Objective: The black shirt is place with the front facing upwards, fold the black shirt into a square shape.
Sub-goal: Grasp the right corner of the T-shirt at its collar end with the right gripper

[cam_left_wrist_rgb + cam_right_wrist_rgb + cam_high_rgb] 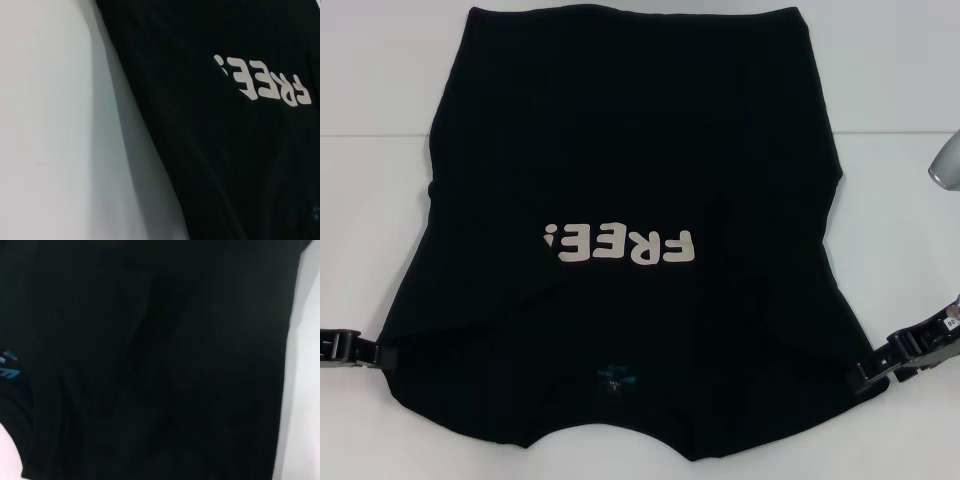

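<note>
The black shirt (630, 150) lies flat on the white table (380, 80), front up, with its collar toward me and its hem at the far side. Its white "FREE!" lettering (620, 245) reads upside down from here. A small blue neck label (617, 378) shows near the collar. My left gripper (368, 352) rests at the shirt's near left corner, touching its edge. My right gripper (872, 373) sits at the near right corner, also against the cloth. The left wrist view shows the shirt (225, 165) and the lettering (265, 82); the right wrist view is filled by the shirt (150, 365) and the label (9, 367).
A grey rounded object (948, 160) pokes in at the right edge of the head view. Bare white table surrounds the shirt on the left (50, 125) and right (307, 365).
</note>
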You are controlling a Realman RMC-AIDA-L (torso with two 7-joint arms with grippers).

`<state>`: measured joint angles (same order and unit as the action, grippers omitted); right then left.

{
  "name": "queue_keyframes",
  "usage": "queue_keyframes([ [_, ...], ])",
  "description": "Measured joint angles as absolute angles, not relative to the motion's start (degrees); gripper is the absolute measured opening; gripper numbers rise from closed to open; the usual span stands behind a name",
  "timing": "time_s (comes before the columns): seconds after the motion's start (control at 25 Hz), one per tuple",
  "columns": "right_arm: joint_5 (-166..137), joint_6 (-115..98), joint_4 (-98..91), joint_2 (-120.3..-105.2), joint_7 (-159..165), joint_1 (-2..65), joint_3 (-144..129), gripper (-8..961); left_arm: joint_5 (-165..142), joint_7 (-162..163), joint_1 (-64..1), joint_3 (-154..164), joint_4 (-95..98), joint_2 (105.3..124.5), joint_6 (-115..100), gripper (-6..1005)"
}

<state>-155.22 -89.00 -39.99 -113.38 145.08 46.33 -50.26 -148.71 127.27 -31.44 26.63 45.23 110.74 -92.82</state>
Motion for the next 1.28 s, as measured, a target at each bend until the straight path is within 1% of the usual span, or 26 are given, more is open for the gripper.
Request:
queue_keyframes([
  [0.48, -154.86, -88.87, -39.38, -113.47, 145.17, 46.58, -50.54, 823, -148.71, 127.26, -31.55, 26.63, 45.08, 110.61, -92.82, 27],
  [0.88, -154.76, -88.82, -39.1, -114.17, 144.84, 47.03, -50.62, 817, -148.71, 127.27, -31.62, 26.63, 44.47, 110.57, -92.81, 27],
  [1.28, -154.68, -88.82, -37.96, -114.52, 144.13, 47.96, -50.46, 809, -148.71, 127.24, -31.76, 26.63, 44.29, 110.47, -92.8, 26],
])
